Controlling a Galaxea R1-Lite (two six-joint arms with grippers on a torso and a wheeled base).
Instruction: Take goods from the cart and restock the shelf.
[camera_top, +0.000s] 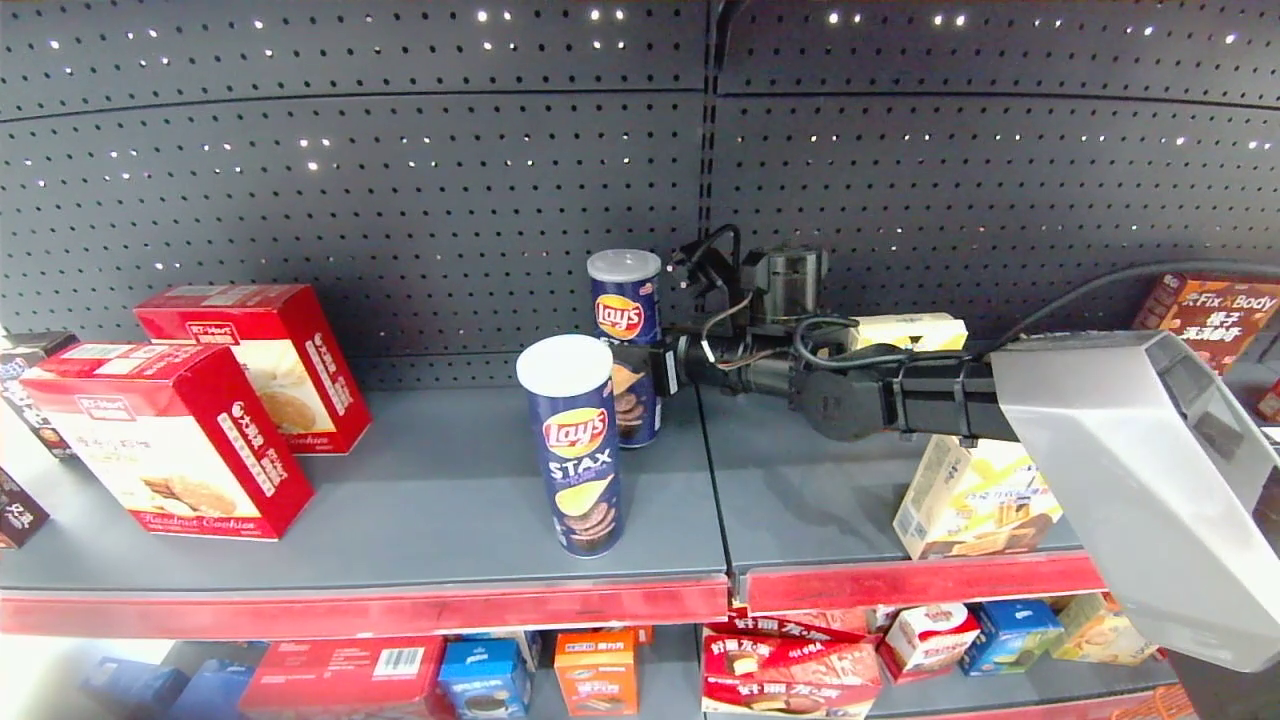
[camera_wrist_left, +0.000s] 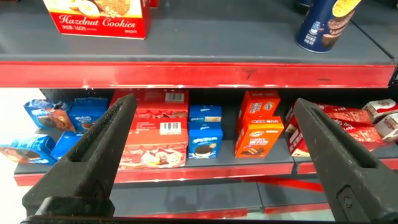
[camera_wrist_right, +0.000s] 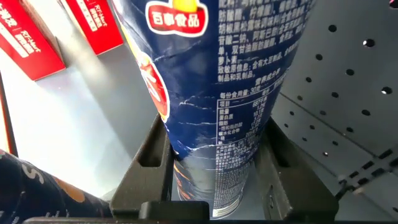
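1. Clamped between the black fingers (camera_wrist_right: 152, 155) of the right gripper (camera_top: 652, 372): a tall dark-blue cardboard chip tube with a translucent plastic lid (camera_top: 623, 300), taken low on its body and upright over the grey metal shelf (camera_top: 400, 500).
2. Nearer the robot than that gripper and a little to its left: a second dark-blue chip tube with a white lid (camera_top: 580, 450), standing free on the same shelf, near the held one but apart from it.
3. Spread wide and holding nothing: the left gripper (camera_wrist_left: 211, 162), facing a lower shelf of small boxes.
4. Probably light, with a stiff but thin wall, easy to dent under a hard squeeze. Glossy wrap, so likely slippery. Tall and narrow, so quick to topple. Best gripped around the body with moderate pressure, never by the lid.
5. Hard to tell whether the held tube's base rests on the shelf or hangs just above it, with the foot partly hidden behind the nearer tube. Fingertips covered by the tube from the head view.
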